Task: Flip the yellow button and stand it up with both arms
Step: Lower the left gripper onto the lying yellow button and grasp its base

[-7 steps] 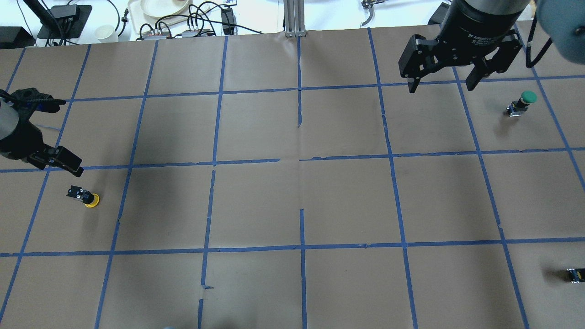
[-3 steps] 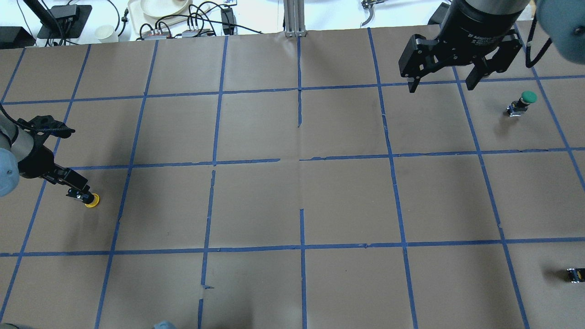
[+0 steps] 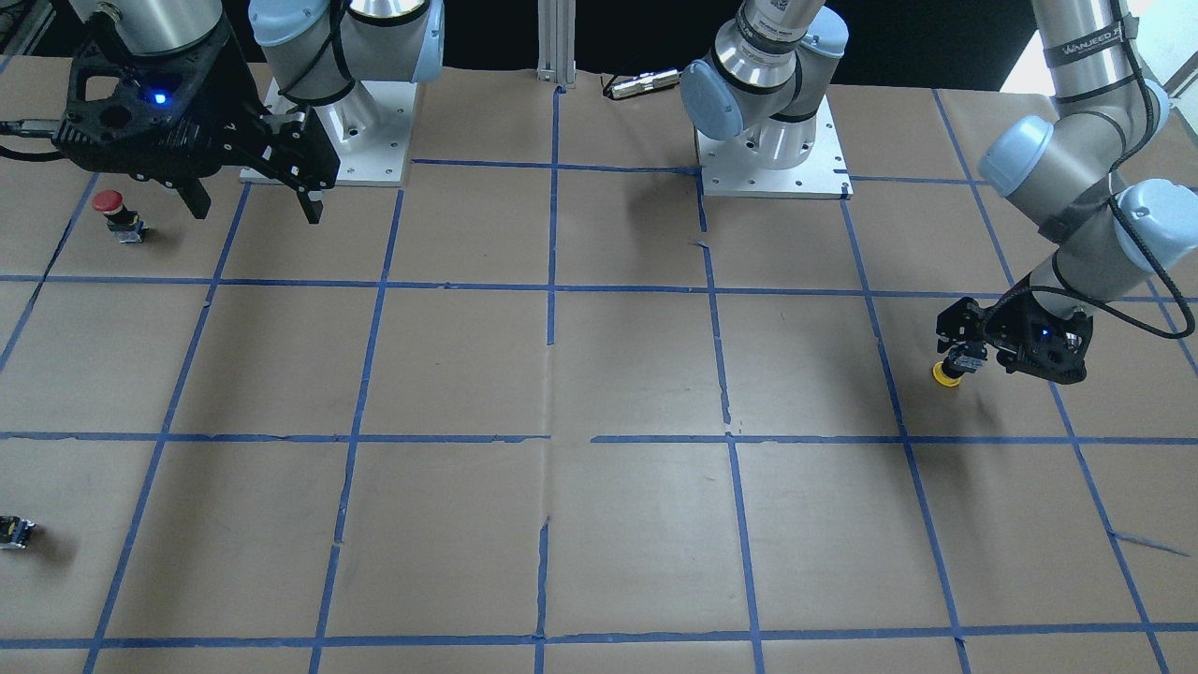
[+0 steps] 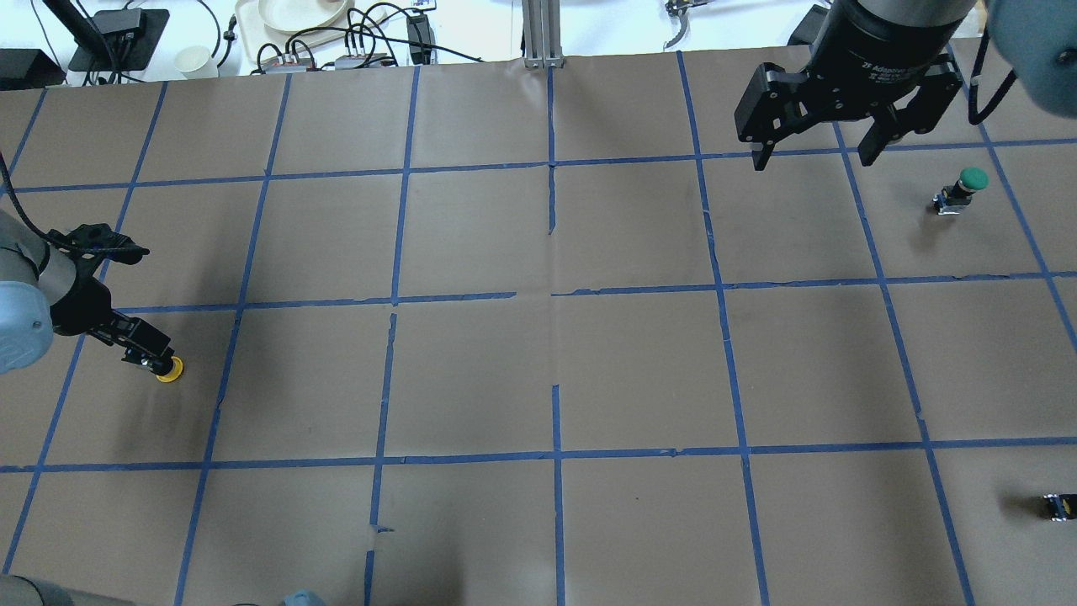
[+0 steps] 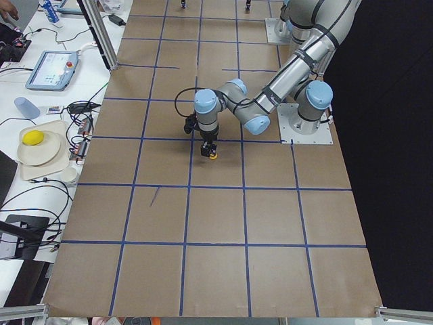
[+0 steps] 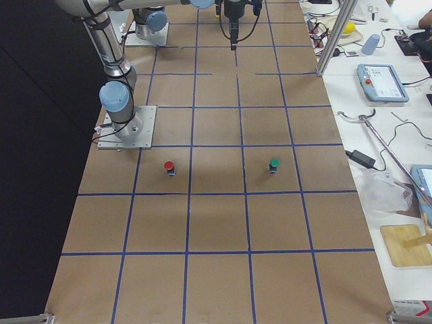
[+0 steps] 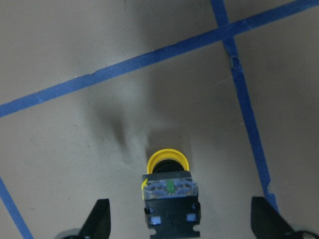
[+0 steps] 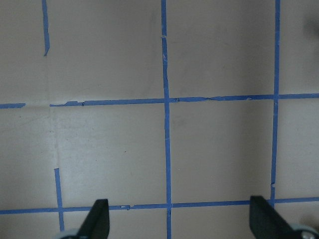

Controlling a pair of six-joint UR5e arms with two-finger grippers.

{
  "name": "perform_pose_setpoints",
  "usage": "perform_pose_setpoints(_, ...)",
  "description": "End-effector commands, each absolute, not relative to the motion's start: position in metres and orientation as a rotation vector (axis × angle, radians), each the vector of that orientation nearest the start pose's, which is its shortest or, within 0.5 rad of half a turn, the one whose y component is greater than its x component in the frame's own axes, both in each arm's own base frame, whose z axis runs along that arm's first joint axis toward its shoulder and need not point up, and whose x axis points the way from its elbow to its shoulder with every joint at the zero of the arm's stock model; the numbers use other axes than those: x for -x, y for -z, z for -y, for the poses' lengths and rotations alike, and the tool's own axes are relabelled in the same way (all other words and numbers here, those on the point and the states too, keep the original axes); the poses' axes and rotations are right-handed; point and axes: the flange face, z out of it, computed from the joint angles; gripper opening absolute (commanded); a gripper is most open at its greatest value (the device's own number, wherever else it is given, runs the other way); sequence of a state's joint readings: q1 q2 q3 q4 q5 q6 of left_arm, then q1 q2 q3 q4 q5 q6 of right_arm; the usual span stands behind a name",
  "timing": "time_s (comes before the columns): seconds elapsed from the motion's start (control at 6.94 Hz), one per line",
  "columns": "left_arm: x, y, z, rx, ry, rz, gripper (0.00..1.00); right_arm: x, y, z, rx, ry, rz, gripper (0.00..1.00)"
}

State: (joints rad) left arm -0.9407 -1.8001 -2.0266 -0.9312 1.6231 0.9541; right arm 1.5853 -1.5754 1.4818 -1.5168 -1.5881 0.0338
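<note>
The yellow button [image 4: 170, 370] stands upside down on the brown paper at the left, with its yellow cap facing down. It also shows in the front view [image 3: 944, 374] and the left wrist view [image 7: 168, 174]. My left gripper [image 4: 150, 358] is open and low over the button. In the left wrist view its fingertips [image 7: 99, 221] stand wide apart on either side of the black body, not touching it. My right gripper [image 4: 814, 160] is open and empty, high over the far right of the table.
A green-capped button [image 4: 963, 187] stands at the far right, below the right gripper. A red-capped button [image 3: 114, 208] stands near the right arm's base. A small black block [image 4: 1058, 505] lies at the near right edge. Blue tape lines grid the paper.
My left gripper has moved down and toward the yellow button, from beside it to straddling its black body. The button and the right arm have not moved.
</note>
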Motion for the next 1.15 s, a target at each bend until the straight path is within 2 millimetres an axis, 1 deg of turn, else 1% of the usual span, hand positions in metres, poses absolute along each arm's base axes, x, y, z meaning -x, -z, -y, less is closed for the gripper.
perform_pose_setpoints(0.0, -0.189, -0.222, 0.477, -0.504, -0.104, -3.090, 0.93, -0.138, -0.528, 0.490, -0.034, 0.061, -3.157, 0.99)
perform_pose_setpoints(0.14, -0.189, -0.221, 0.477, -0.511, -0.107, -3.091, 0.82, -0.138, -0.529, 0.490, -0.032, 0.064, -3.157, 0.99)
perform_pose_setpoints(0.29, -0.190, -0.213, 0.478, -0.497, -0.136, -3.097, 0.68, -0.139, -0.529, 0.490, -0.030, 0.064, -3.157, 0.99)
perform_pose_setpoints(0.43, -0.187, -0.219, 0.475, -0.492, -0.138, -3.096, 0.55, -0.139, -0.528, 0.491, -0.030, 0.061, -3.155, 0.99)
perform_pose_setpoints(0.58, -0.184, -0.212, 0.471, -0.495, -0.160, -3.111, 0.33, -0.137, -0.528, 0.491, -0.037, 0.059, -3.157, 0.99)
perform_pose_setpoints(0.72, -0.180, -0.220, 0.469, -0.491, -0.142, -3.109, 0.18, -0.135, -0.527, 0.493, -0.046, 0.061, -3.158, 0.99)
perform_pose_setpoints(0.86, -0.176, -0.229, 0.469, -0.449, -0.152, -3.134, 0.14, -0.139, -0.530, 0.491, -0.049, 0.078, -3.154, 0.99)
perform_pose_setpoints(1.01, -0.164, -0.250, 0.473, -0.430, -0.076, -3.169, 0.14, -0.134, -0.529, 0.494, -0.064, 0.090, -3.157, 0.99)
